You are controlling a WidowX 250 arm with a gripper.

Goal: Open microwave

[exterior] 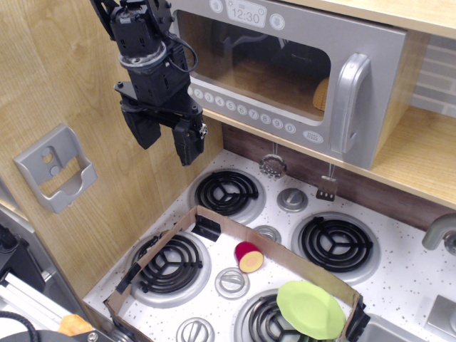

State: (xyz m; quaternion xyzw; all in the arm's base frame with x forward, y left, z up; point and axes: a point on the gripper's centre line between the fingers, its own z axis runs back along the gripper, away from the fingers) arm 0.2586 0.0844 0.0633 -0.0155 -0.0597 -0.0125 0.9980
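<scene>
One view is available, looking down at a toy kitchen. My gripper [165, 139] hangs in the upper left, in front of the wooden side wall [64, 85], with its two black fingers pointing downward. The jaws stand apart with a visible gap between them, and nothing is held.

The microwave [299, 71] sits on a wooden shelf [413, 160] at the upper right of my position. It is grey, its door is closed, and the clear window shows a wooden interior with a yellowish object at the right edge that I cannot identify. The silver vertical handle [350, 107] is on the right side of the door, well apart from my fingers. A row of round white buttons [246, 114] runs along the bottom of the door, and the printed clock display [246, 13] at the top reads 12:30. My wrist body overlaps the microwave's left end in this view; I cannot tell whether they touch.

Below me is a white speckled stovetop [399, 274] with four black coil burners and silver knobs between them. A low cardboard frame [285, 256] lies across the front burners. Inside the frame, a red and yellow toy piece [249, 256] rests near the centre, and a green plate [310, 308] lies over the front right burner. A grey wall bracket [57, 167] is mounted on the side wall, to the left of and below my fingers.
</scene>
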